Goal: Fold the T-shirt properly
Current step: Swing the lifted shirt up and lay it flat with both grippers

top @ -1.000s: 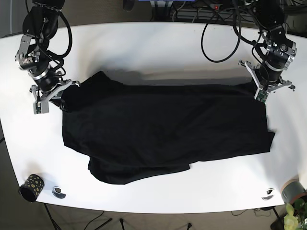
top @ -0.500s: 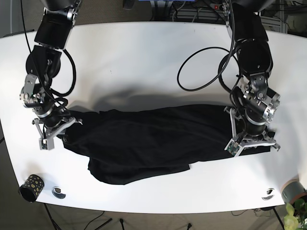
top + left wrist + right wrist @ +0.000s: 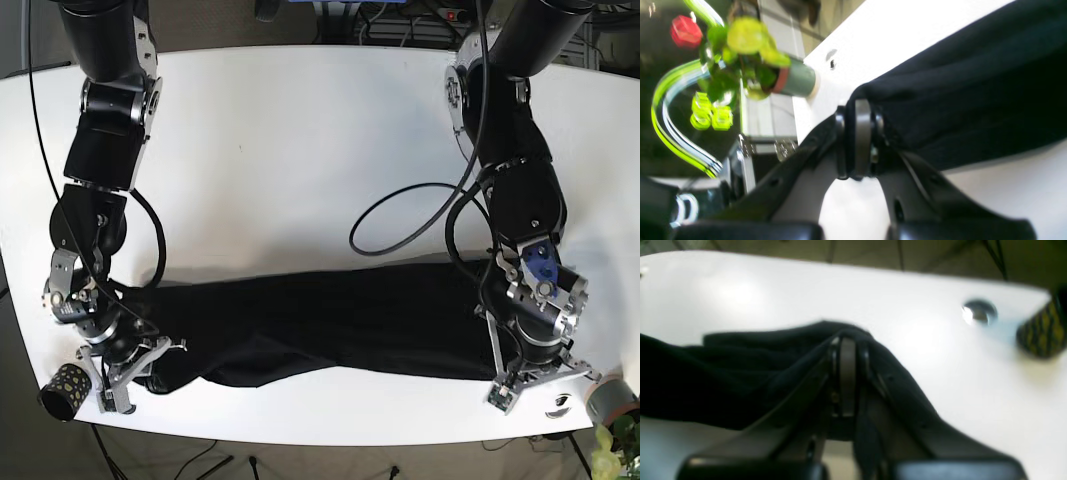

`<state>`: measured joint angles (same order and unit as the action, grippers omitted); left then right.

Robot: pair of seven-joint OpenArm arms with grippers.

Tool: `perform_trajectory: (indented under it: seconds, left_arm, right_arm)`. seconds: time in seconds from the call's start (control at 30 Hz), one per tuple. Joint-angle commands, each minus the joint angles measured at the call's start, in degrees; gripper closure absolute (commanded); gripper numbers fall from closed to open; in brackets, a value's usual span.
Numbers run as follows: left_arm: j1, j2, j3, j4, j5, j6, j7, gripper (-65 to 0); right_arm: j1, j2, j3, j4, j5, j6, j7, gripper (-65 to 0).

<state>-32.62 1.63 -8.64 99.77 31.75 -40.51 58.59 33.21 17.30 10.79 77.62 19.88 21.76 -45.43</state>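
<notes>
The black T-shirt [image 3: 330,325] is held up between my two grippers over the near part of the white table [image 3: 300,150]. My left gripper [image 3: 535,375] is at the shirt's right end near the front edge, shut on the T-shirt's cloth [image 3: 940,100], as its wrist view shows [image 3: 858,140]. At the shirt's left end my right gripper [image 3: 130,365] is also shut on the T-shirt's edge [image 3: 756,366], with cloth bunched around its fingers [image 3: 846,373].
A black cup with yellow dots [image 3: 65,390] stands at the front left corner, close to my right gripper. A grey pot with a green plant [image 3: 612,405] stands at the front right corner. Metal grommets [image 3: 560,405] sit in the tabletop near the front edge.
Both grippers have pulled the T-shirt's far edge toward the front edge of the table, lifting the shirt up. Both arms now reach far forward.
</notes>
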Motion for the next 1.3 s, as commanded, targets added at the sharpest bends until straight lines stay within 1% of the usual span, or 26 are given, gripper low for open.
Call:
perform_trajectory:
  seconds: [0.0, 0.1, 0.17, 0.3, 0.43, 0.5, 0.6, 0.67, 0.7, 0.77, 0.87, 1.03, 1.07, 1.13, 1.27]
  left_arm:
    - [-4.87, 0.53, -2.3, -1.08, 1.62, 0.51, -1.22, -0.1]
    - [-11.99, 0.44, -5.55, -4.34, 3.99, 0.51, -0.7, -0.1]
    - [-16.3, -0.27, -6.78, -6.62, 4.16, 0.51, 0.89, -0.1]
    - [-23.51, -2.82, -7.14, -9.88, 4.16, 0.51, 2.64, -0.1]
    - [-30.63, -3.17, -6.87, -14.27, 4.16, 0.51, 2.56, -0.1]
    - [-33.71, -3.08, -6.78, -15.68, 4.16, 0.51, 2.56, -0.1]
    - [-38.19, -2.99, -6.52, -18.76, 4.08, 0.51, 2.38, -0.1]
    - [-41.09, -2.9, -6.52, -20.51, 4.08, 0.51, 2.38, -0.1]
    - [-42.38, -2.9, -6.52, -21.22, 4.08, 0.51, 2.38, -0.1]
    - [-42.38, -2.02, -6.52, -21.39, 4.08, 0.51, 2.38, -0.1]
    - [-42.38, -0.62, -6.43, -20.25, 4.52, 0.51, 2.64, -0.1]
    - [-42.38, -0.71, -6.43, -16.91, 4.25, 0.51, 2.73, -0.1]
    - [-41.97, -0.88, -6.43, -16.38, 4.16, 0.51, 2.73, -0.1]
    - [-38.98, -0.71, -6.43, -15.33, 4.08, 0.51, 2.73, -0.1]
    - [-31.6, -0.62, -6.43, -10.23, 4.16, 0.51, 2.73, -0.1]
  right_arm:
    - [3.93, 2.0, -0.98, 0.92, 0.3, -0.44, 1.69, 0.0]
    - [8.94, 2.44, -2.39, 0.84, 0.21, -0.44, 1.69, 0.0]
    - [11.76, 3.05, -3.45, 0.84, 0.21, -0.44, 1.17, 0.0]
    - [18.17, 3.23, -4.32, 0.92, 0.3, -0.44, -2.44, 0.0]
    - [23.1, 4.55, -4.76, 0.84, 0.65, -0.35, -3.14, 0.0]
    - [25.56, 4.9, -6.26, 0.84, 0.74, -0.35, -3.23, 0.0]
    - [29.25, 7.27, -9.34, 0.84, 0.91, -0.26, -3.23, 0.0]
    - [31.18, 7.45, -10.65, 0.84, 0.91, 0.44, -3.23, 0.0]
    - [32.06, 7.71, -11.09, 0.84, 0.91, 1.32, -3.32, 0.0]
    - [34.17, 7.97, -11.36, 0.92, 0.91, 3.16, -4.11, 0.0]
    - [36.19, 9.73, -11.18, 1.01, 0.91, 4.4, -6.48, 0.0]
    - [35.84, 10.35, -10.83, 2.86, 0.91, 5.36, -9.38, 0.0]
    - [34.88, 10.88, -10.39, 3.39, 0.91, 5.54, -9.74, 0.0]
    - [32.33, 11.32, -9.07, 4.97, 0.91, 5.54, -10.17, 0.0]
    - [24.33, 11.32, -6.35, 10.33, 0.91, 5.54, -10.17, 0.0]
